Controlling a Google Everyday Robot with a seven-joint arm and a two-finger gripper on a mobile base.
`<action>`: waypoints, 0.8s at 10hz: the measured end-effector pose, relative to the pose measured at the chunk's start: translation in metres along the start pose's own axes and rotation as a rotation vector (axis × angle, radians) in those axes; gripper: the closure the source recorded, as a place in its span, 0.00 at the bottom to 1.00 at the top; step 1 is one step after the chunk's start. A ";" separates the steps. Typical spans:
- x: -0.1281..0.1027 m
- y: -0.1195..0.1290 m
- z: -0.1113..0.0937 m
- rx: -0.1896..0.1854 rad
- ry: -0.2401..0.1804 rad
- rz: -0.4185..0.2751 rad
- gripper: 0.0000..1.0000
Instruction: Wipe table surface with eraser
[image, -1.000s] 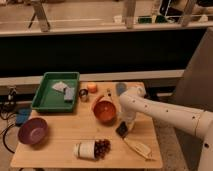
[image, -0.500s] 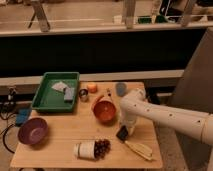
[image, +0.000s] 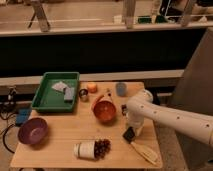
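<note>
You are looking down on the table surface (image: 65, 132), a pale wooden top. The white arm reaches in from the right, and its gripper (image: 131, 131) is low over the right part of the table. The gripper is clamped. Directly under and at its tip sits the eraser (image: 129, 135), a small black block, lying turned at an angle to the table edges; its long axis appears to run diagonally.

You appear to be at the wiping step, eraser down on the wood. Next, sweep it across bare wood, keeping pressure even.

Just in front of the gripper lies a banana (image: 146, 152); behind the gripper, to the left, stands an orange bowl (image: 105, 111).
</note>
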 end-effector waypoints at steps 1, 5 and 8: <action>0.015 0.009 -0.002 0.002 0.009 0.043 1.00; 0.045 -0.002 -0.005 0.015 0.019 0.106 1.00; 0.042 -0.038 0.005 0.026 0.011 0.091 1.00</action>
